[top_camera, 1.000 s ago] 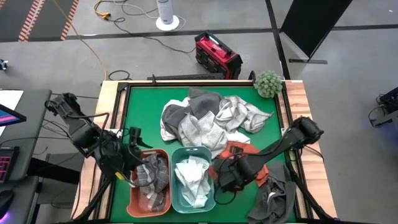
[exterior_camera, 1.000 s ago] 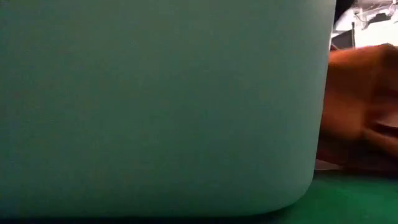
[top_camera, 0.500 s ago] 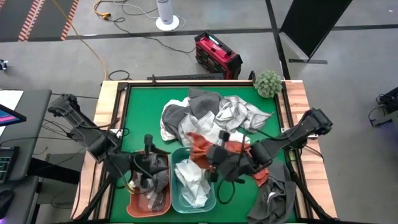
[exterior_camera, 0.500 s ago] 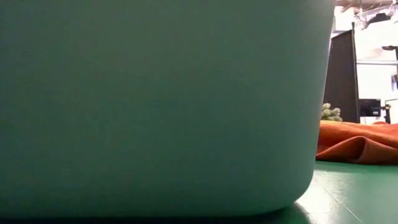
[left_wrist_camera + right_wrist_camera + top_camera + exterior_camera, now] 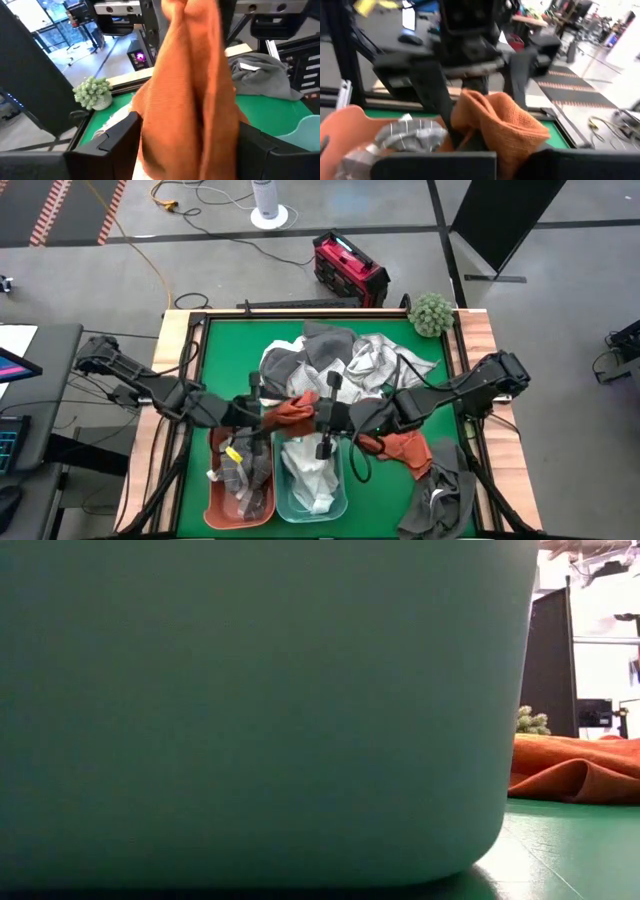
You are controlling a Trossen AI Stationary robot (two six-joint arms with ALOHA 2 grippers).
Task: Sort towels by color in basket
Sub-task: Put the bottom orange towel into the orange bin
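A rust-orange towel (image 5: pixel 291 411) was held bunched above the counter (image 5: pixel 220 350), just behind the orange basket (image 5: pixel 216 502) and the teal basket (image 5: pixel 343 496), pinched in the closed right gripper (image 5: pixel 318 418). The left gripper (image 5: pixel 262 413) was set just beside it on the opposite side, fingers spread with the hanging cloth between them. The towel's long axis was seen to hang downward, so a handover appeared to be in hand, with the left gripper equally near.
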